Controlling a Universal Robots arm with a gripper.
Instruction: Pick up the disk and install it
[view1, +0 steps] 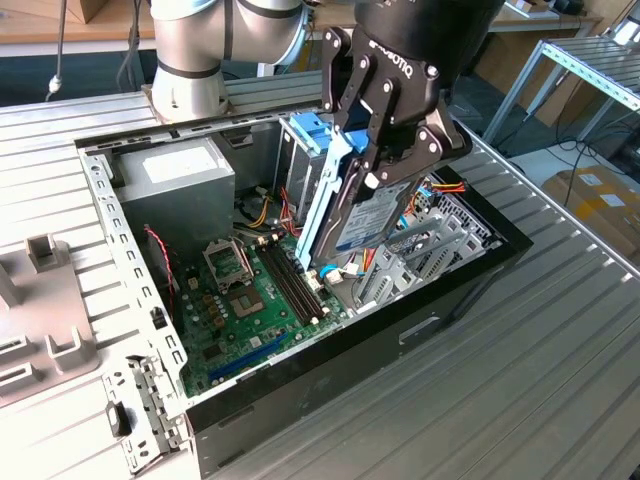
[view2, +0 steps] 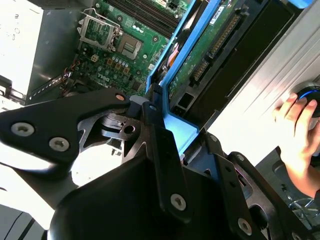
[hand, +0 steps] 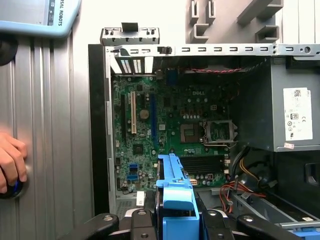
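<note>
My black gripper is shut on the disk. The disk is a flat silver drive with a white-and-blue label and blue side rails. It hangs tilted steeply, one end down, over the open computer case, beside the metal cage with the light-blue top. In the second wrist view the disk's green circuit side and blue rail show between the fingers. In the first wrist view the blue rail of the disk rises out of the gripper, above the motherboard.
A grey power supply fills the case's far corner, with cables beside it. A person's hand rests on a round knob on the ribbed table outside the case. A grey plastic fixture lies at the exterior view's left.
</note>
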